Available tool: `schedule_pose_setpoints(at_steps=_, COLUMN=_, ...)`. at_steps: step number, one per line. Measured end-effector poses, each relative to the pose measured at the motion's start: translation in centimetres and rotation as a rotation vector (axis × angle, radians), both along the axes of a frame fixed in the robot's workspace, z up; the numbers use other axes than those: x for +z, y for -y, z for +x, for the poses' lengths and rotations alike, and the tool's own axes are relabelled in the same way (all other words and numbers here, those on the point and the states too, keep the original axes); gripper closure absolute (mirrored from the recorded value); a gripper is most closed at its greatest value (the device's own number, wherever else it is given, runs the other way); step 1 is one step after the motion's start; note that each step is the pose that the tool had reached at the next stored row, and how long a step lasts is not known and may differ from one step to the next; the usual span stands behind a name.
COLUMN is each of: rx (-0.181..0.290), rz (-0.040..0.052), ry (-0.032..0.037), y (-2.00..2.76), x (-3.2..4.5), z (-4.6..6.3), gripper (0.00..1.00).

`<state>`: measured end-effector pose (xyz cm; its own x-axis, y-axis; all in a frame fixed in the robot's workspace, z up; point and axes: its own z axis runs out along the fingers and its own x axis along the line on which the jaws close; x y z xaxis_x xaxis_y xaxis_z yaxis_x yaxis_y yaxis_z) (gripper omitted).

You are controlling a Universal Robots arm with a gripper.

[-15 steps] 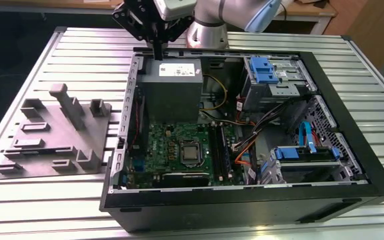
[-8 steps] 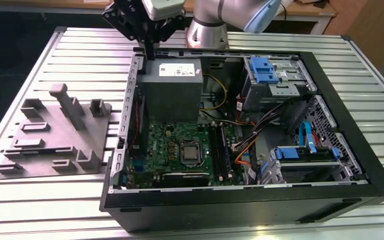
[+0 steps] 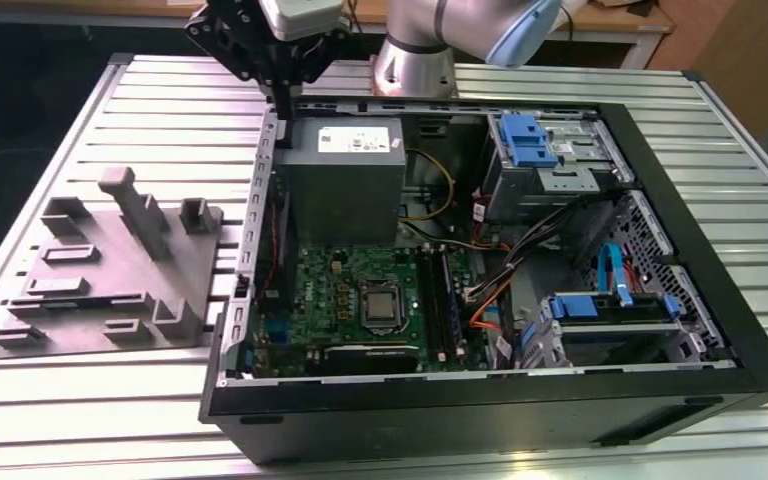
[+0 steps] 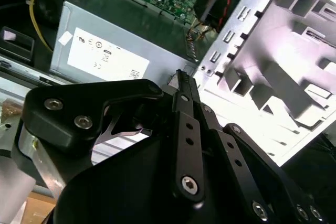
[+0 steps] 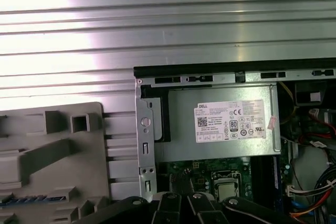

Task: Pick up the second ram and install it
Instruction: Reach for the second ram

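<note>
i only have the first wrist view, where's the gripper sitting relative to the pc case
Observer: In the exterior view the gripper hangs at the case's far corner on the exterior view's left, right by the grey power supply.
Operator: fingers open or shut
Observer: The second wrist view shows the fingers shut together, with nothing visible between them.
Operator: what's past the power supply, my view cuts off there
Observer: In the exterior view, two drive cages with blue parts sit along the case's side on the exterior view's right.
</note>
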<state>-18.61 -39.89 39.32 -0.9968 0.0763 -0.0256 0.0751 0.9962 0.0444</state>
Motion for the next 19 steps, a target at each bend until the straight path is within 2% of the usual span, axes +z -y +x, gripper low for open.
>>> schedule_pose_setpoints(at_steps=10, rx=0.0, rz=0.0, ry=0.0007, y=0.0, x=-0.01, z=-2.1, gripper=0.9)
schedule_pose_setpoints(at_steps=19, rx=0.0, rz=0.0, ry=0.0012, y=0.0, x=-0.08, z=-4.5, gripper=0.9)
